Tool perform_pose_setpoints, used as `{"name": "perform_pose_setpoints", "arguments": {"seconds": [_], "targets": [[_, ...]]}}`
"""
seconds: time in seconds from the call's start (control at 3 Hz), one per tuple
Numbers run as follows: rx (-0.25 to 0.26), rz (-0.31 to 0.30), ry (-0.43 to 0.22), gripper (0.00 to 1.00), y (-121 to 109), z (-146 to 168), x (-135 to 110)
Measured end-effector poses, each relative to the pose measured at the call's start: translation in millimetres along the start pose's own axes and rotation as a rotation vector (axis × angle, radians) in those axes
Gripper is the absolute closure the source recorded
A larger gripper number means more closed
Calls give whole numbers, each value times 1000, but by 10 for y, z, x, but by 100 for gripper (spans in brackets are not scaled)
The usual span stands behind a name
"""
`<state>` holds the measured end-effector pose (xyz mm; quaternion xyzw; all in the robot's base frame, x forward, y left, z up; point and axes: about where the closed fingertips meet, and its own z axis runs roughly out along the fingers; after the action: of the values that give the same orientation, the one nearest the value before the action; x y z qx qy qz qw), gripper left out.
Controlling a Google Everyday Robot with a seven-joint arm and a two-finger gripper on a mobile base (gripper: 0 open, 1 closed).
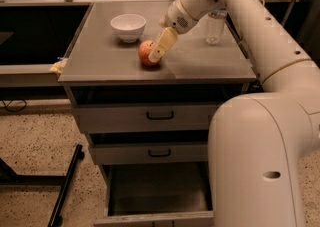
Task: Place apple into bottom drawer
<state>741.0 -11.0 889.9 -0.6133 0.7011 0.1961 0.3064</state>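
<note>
Grey tabletop (110, 66) has the apple (144, 53) near a white bowl (128, 25). The pincer (159, 50) is right against the apple, can't tell if it's gripping or open. Down below the bottom drawer (155, 191) stands open.

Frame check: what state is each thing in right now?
apple: resting on the cabinet top.
gripper: low over the cabinet top, against the apple.
bottom drawer: pulled open, nothing visible inside.
middle drawer: closed.
top drawer: closed.
white bowl: upright on the cabinet top.
plastic bottle: upright.
</note>
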Motion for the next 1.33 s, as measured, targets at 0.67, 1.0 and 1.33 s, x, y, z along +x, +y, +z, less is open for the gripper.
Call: {"name": "perform_pose_setpoints", "arguments": {"seconds": [0.67,1.0,1.33], "targets": [[-46,12,9,18,40,294,65],[-71,0,15,42,130,359,90],[-80,-21,10,65,289,279,147]]}}
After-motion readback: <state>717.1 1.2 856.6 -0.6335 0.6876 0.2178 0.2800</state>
